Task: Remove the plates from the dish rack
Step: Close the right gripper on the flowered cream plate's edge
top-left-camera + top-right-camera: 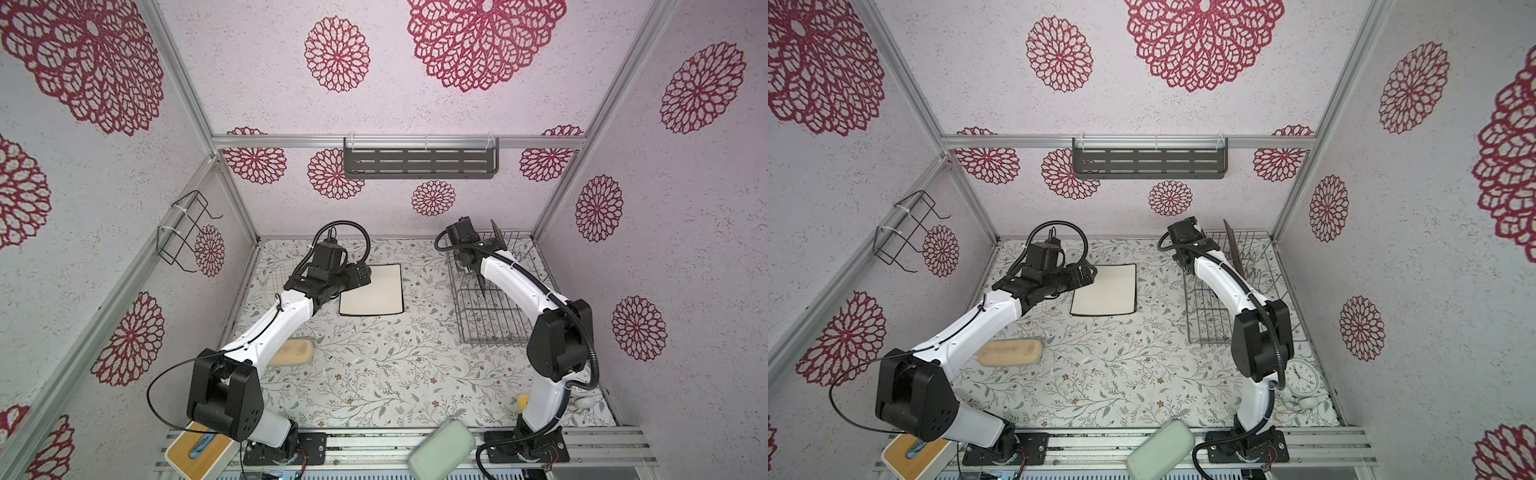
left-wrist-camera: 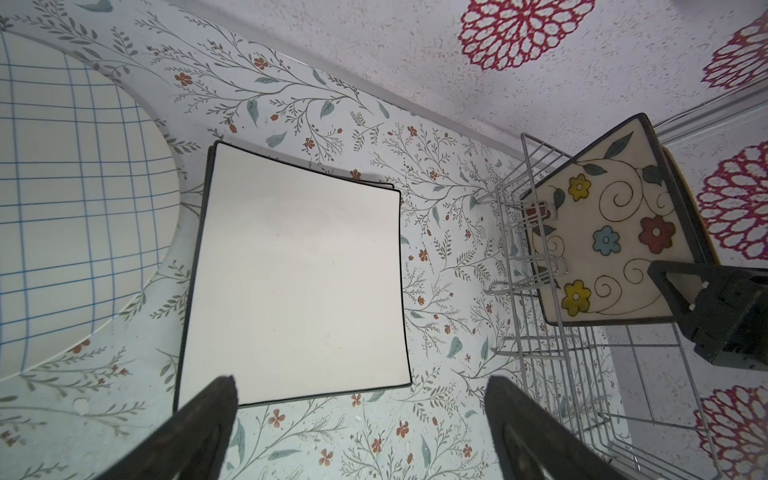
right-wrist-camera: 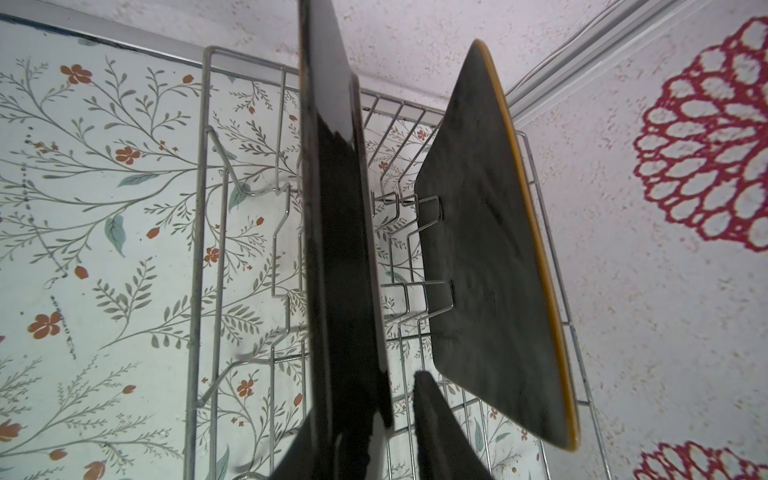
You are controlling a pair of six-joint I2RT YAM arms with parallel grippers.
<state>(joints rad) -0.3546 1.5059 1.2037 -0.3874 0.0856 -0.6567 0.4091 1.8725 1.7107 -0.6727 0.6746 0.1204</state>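
The right gripper straddles the floral plate in the rack at the back right corner of the counter. One finger is on the painted face and the other is behind the glossy dark back. A sliver of wire shows between that back finger and the plate, so whether the jaws pinch it or only flank it cannot be told.

The plate stands on edge between prongs. Its edge line runs from the counter's front toward its back, and its painted face is turned to the counter's left side. The gripper reaches it from above, so the likely way out is straight up along the plate's own plane, clear of the prongs, before any turn.

The brown plate, matt dark with an amber rim, tilts in slots nearer the counter's right edge. It looks close enough to be knocked by a sideways swing.

The right arm is plainly the nearer. The left gripper, spread wide and empty, hangs over one edge of the white plate. That plate lies flat near the middle of the counter's back edge, well apart from the rack. The grid plate lies flat toward the back left corner, partly under the left arm.

The floral plate is cream, rounded-square and dark-rimmed, with yellow, blue and red flowers on curling stems.
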